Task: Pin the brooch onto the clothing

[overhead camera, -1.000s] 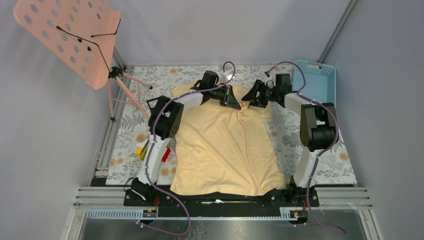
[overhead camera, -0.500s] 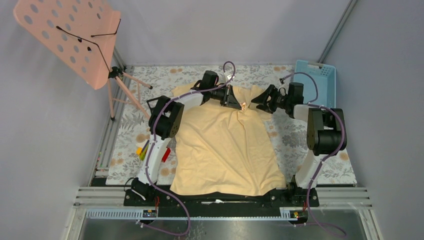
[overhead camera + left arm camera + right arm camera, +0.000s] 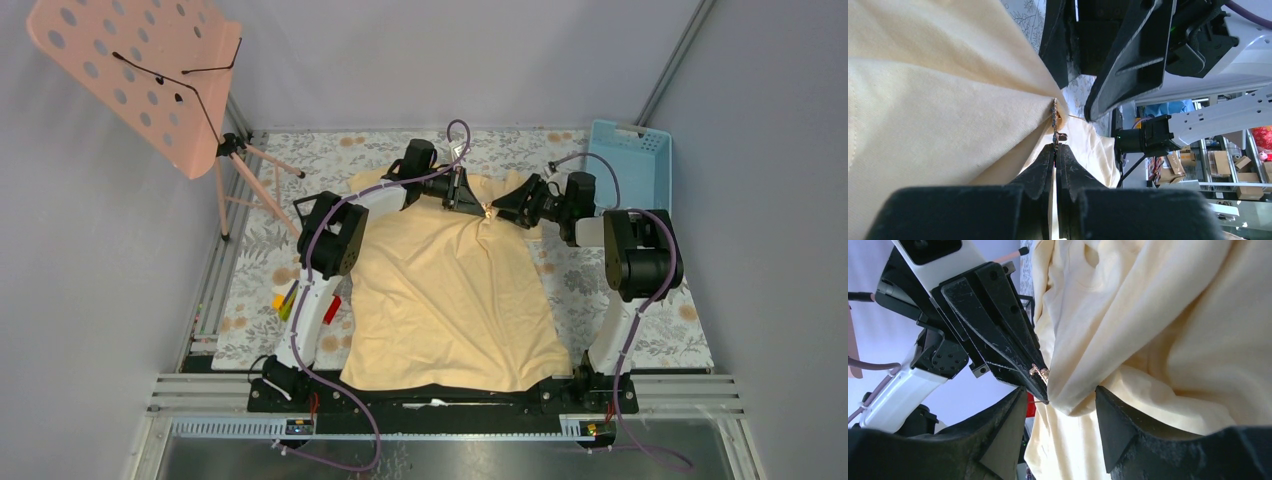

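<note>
Left gripper [image 3: 1056, 147] — brooch [image 3: 1055, 114] edge-on, indistinct

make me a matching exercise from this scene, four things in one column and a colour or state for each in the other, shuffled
Things:
1. left hand
2. right hand
3. basket
4. music stand

Colour or state:
A. pink
B. open, a fold of the T-shirt between its fingers
C. shut on the brooch
D. light blue

Pairs: 1-C, 2-B, 3-D, 4-A
</note>
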You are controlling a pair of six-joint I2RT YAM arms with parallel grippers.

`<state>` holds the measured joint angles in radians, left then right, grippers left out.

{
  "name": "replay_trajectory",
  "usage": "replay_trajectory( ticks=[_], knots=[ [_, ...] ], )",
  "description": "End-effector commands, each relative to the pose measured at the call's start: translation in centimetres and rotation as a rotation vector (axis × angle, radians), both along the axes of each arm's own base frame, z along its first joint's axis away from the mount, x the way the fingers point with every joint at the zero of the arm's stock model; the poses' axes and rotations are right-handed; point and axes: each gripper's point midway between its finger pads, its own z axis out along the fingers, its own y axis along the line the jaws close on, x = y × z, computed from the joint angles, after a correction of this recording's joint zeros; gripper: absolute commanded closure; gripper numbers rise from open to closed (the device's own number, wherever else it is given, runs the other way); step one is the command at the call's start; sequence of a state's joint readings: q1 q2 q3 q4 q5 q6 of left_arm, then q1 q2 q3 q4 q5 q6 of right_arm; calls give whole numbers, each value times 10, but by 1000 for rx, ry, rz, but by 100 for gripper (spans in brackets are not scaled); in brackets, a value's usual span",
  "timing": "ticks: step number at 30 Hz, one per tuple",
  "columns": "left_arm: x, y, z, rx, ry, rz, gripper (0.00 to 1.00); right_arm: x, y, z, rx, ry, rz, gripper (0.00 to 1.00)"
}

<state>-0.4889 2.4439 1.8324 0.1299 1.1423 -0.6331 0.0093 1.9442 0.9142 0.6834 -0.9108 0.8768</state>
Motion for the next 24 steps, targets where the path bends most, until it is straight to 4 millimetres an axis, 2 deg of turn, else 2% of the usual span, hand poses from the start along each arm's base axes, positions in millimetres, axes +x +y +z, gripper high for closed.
replay_trajectory(
  ticks=[1, 7, 11, 19, 24],
  knots=[
    [2, -4, 16, -65, -62, -48, 100, 5, 12, 18, 36, -83, 44, 41],
    [1, -4, 17, -67, -64, -52, 100, 6, 14, 14, 40, -79, 51, 45],
    [1, -4, 18, -70, -64, -52, 100, 5, 13, 13, 42, -82, 44, 37],
    [0, -6, 29, -115, -51, -57, 100, 7, 6, 18, 29, -107, -4, 35],
    [1, -5, 32, -123, -59, -54, 100, 3, -1, 15, 36, -104, -25, 35]
  ],
)
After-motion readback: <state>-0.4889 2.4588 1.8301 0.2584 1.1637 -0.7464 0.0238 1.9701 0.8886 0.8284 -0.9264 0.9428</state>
